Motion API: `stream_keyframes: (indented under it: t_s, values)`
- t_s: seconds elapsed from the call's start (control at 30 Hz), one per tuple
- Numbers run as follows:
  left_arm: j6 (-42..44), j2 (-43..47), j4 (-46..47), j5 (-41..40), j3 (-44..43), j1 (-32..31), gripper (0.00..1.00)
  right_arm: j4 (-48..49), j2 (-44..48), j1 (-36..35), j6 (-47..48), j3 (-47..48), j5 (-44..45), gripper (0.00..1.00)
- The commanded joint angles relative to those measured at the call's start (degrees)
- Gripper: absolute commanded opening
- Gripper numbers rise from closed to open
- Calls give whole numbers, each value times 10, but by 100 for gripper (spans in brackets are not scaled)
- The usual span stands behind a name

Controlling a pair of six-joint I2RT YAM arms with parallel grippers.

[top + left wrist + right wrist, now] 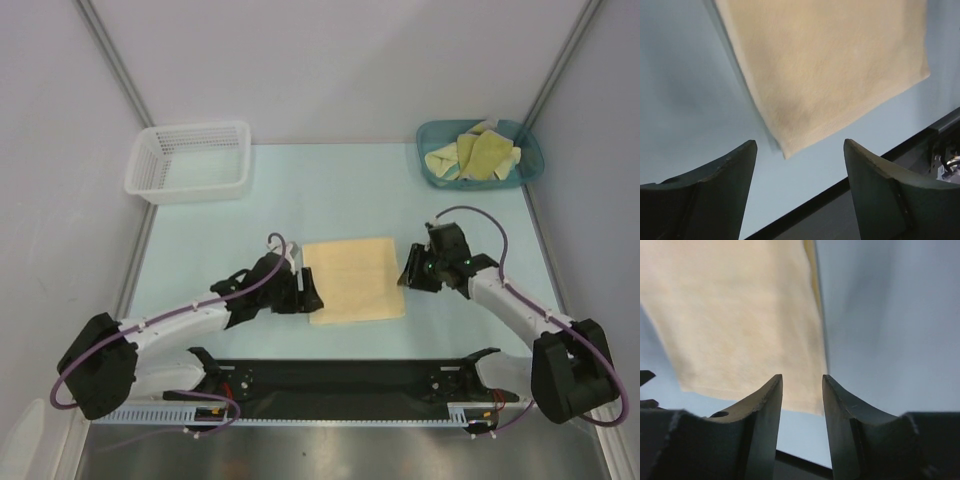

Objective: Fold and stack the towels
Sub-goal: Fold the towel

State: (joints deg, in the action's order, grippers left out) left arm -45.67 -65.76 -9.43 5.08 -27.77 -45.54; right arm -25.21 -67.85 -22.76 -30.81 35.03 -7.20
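Note:
A pale yellow towel (pixel 354 279) lies folded flat in the middle of the table. My left gripper (pixel 309 288) sits just off its left edge, open and holding nothing. In the left wrist view the towel (pixel 830 70) has its near corner just beyond the wide gap of the left gripper (pixel 800 145). My right gripper (pixel 409 274) is beside the towel's right edge. In the right wrist view the towel (pixel 740 315) lies behind the right gripper (pixel 802 377), which is open with a narrower gap and nothing in it. Several more yellow-green towels (pixel 478 154) are piled in the bin.
The teal plastic bin (pixel 531 150) stands at the back right and a white mesh basket (pixel 190 160) at the back left. A black rail (pixel 340 378) runs along the table's near edge between the arm bases.

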Motion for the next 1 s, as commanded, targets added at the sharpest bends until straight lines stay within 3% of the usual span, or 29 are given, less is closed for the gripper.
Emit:
stream_keyframes:
  t_s: [0.0,0.13,0.27,0.47,0.67,0.97]
  values:
    - [94,-2,-49,-89,-92,14,77,54,-18,62,79,73,-97,44]
    - [175,-94,0,-76,-158,63,74,58,-116,92,173,167,-180,45]
    - [235,-157,37,3,-224,151,73,22,-213,109,252,280,-242,45]
    - [301,-230,64,120,-303,237,77,-17,-331,139,306,387,-257,52]
    - [396,-336,-7,200,-388,258,77,-91,-447,142,393,483,-313,56]
    - [443,-413,-40,237,-432,258,77,-134,-512,145,477,529,-334,53]
